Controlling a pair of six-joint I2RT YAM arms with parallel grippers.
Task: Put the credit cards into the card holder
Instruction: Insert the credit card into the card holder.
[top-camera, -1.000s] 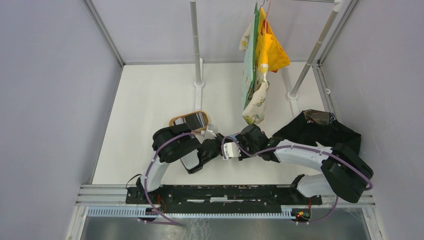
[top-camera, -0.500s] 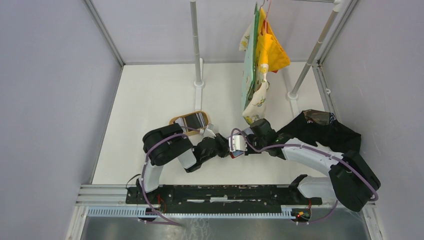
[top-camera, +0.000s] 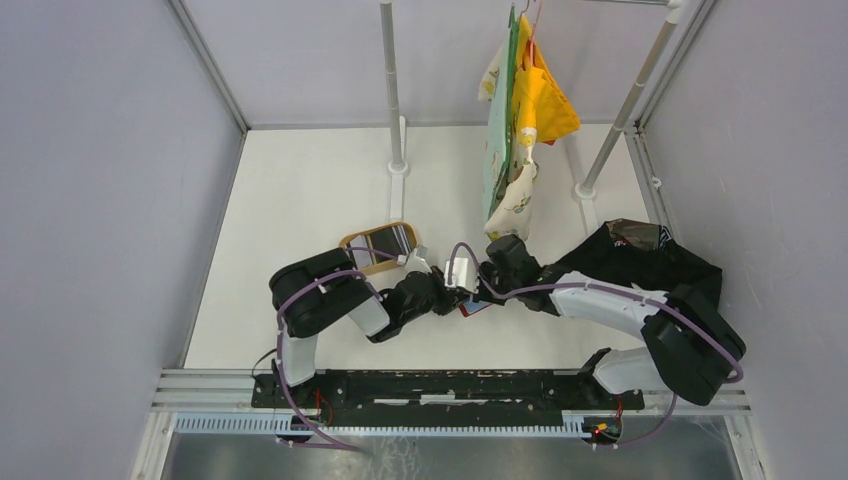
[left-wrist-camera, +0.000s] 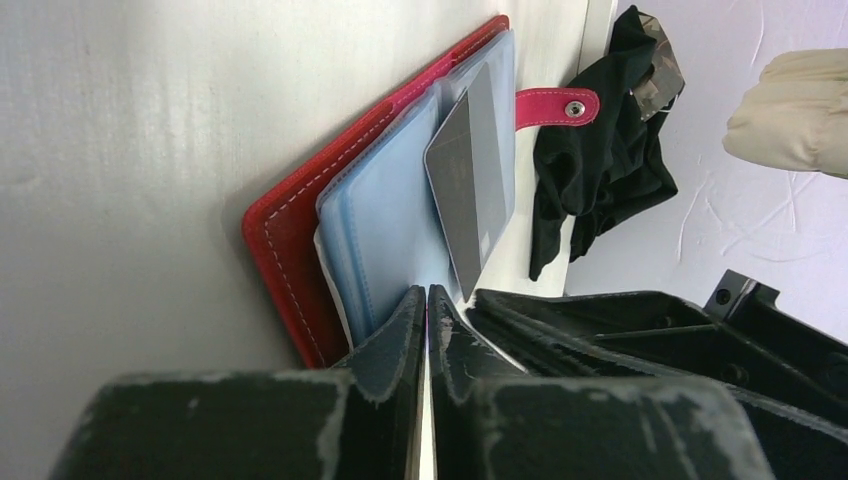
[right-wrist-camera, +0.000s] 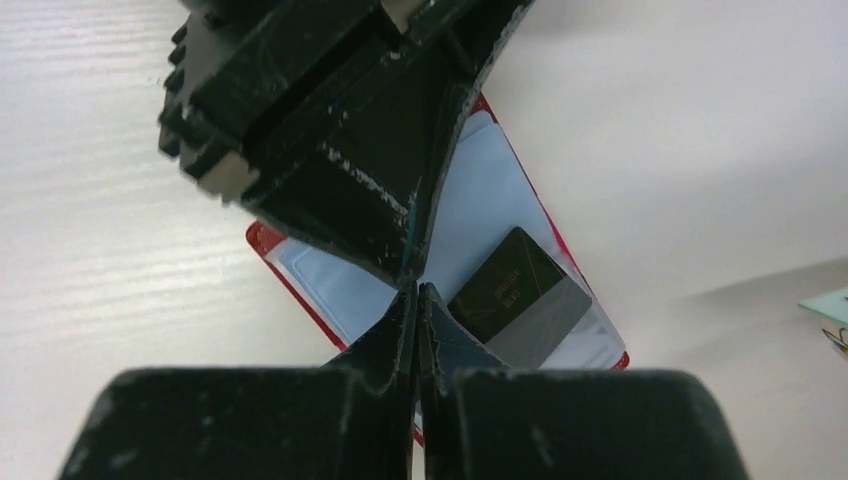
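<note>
Top view: spotting the card holder (top-camera: 478, 307) showing red on the counter (top-camera: 300, 200), near centre, under both arms' meeting tips.
Left wrist: seeing it lying open, a dark credit card (left-wrist-camera: 470, 190) sitting slanted on the blue sleeves; left jaws pressing nearly together at the sleeve edge.
Right wrist: finding right jaws pinching tight, gripping nothing, tip to tip with the left pair.

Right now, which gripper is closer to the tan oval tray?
Left. The left gripper is close beside the tan tray; the right gripper faces it from farther off, over the red card holder.
</note>
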